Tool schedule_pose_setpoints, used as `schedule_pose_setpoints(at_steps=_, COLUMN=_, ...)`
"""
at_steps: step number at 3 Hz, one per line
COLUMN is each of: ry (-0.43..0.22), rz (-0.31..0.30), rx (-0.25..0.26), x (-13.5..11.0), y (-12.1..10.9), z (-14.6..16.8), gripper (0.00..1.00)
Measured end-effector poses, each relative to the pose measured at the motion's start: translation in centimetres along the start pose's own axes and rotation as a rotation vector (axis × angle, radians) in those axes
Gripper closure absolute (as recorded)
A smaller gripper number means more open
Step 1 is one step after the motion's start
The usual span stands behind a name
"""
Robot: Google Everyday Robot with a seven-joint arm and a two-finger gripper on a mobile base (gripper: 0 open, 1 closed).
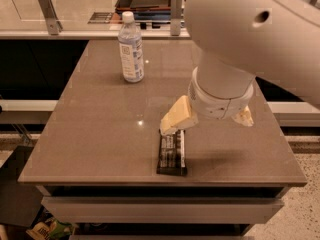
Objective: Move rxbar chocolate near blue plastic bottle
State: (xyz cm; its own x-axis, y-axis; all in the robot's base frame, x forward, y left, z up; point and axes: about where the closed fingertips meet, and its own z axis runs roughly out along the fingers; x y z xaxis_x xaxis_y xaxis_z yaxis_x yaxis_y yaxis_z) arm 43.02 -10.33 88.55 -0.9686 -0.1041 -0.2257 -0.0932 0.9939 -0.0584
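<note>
Rxbar chocolate [172, 153] lies flat on the desk [95, 134], well apart from the blue plastic bottle [131, 51]. From the bottle, you'll find it toward the near edge and off to the right of the view, one short end almost at the desk's front lip. The bottle itself stands upright (white cap on) in the far part of the desk.

Your gripper [209, 126] hangs low over the desk, nearer to you than the bottle and well clear of it. It is released, holding nothing. One cream finger [177, 116] points down with its tip right at the bar's far end, the end that faces the bottle; whether it touches the wrapper you cannot tell. The other finger [245, 117] peeks out behind the wrist, farther from the bottle.
</note>
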Motion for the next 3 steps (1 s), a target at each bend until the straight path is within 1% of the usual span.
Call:
schedule_pose_setpoints(at_steps=1, ry=0.007, rz=0.029, rx=-0.030, x=0.5, y=1.7, z=1.3, gripper=0.00)
schedule_pose_setpoints(at_steps=2, ry=0.043, rz=0.037, rx=-0.070, x=1.7, y=3.2, z=3.2, gripper=0.00)
schedule_pose_setpoints(at_steps=3, ry=0.073, rz=0.023, rx=-0.095, x=2.1, y=4.2, z=5.2, gripper=0.00)
